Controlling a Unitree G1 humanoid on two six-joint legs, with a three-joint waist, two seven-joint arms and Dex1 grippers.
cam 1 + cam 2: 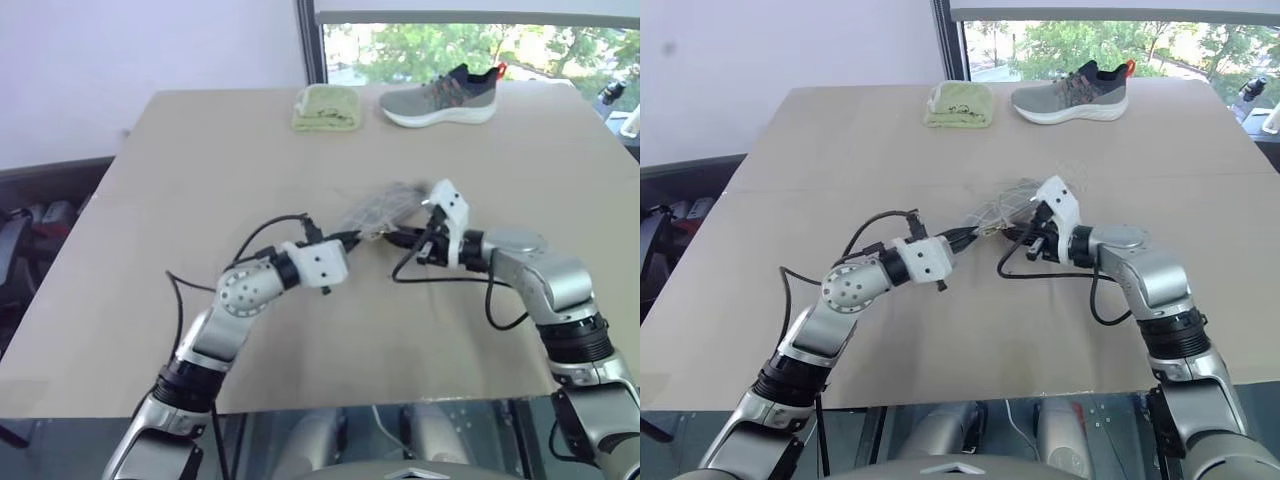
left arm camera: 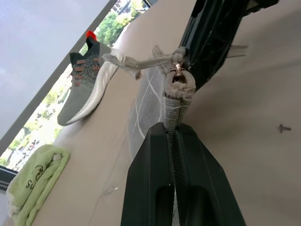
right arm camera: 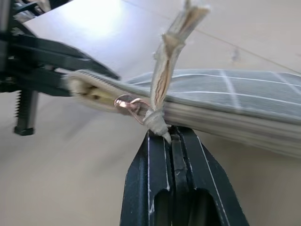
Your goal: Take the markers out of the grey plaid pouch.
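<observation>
We pinch the grey plaid pouch end in the left gripper as an anchor; the right gripper clamps, apparently, its zipper pull to unzip.

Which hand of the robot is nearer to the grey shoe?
The right hand. It is in front of the shoe, across bare table; the left hand is lower and further left.

- Grey plaid pouch mid-desk, lifted between both pincers.
- Left pincer at its near end; right pincer just beside.
- Far edge: folded yellow-green cloth, grey sneaker beside it.
</observation>
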